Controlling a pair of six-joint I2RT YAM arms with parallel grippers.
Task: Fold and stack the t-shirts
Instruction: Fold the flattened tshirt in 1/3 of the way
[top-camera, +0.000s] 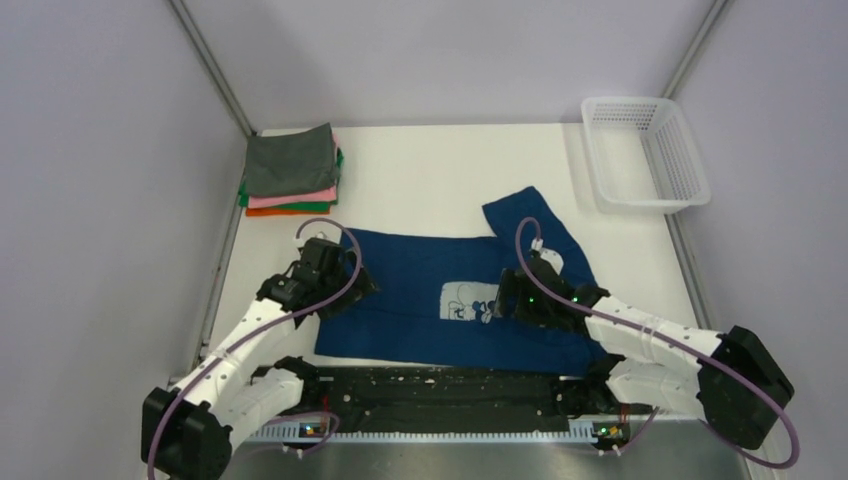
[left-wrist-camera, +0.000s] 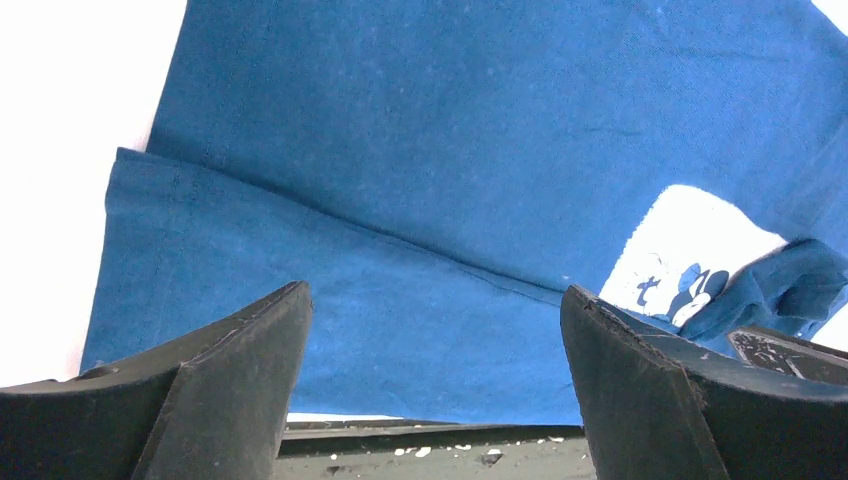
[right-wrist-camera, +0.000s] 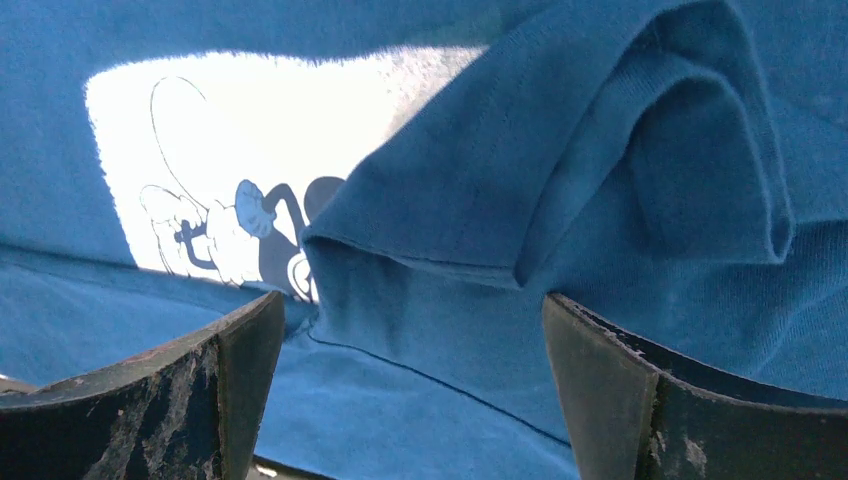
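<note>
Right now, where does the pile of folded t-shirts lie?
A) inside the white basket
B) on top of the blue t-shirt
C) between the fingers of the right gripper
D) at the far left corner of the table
D: the top view shows the pile of folded t-shirts at the far left corner of the table, apart from the white basket, which stands at the far right.

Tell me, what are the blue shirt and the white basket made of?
The blue shirt looks like soft, matte knit cloth: it wrinkles, folds over itself and shows stitched hems. The basket looks like stiff white plastic, probably moulded, with walls full of small holes.
</note>
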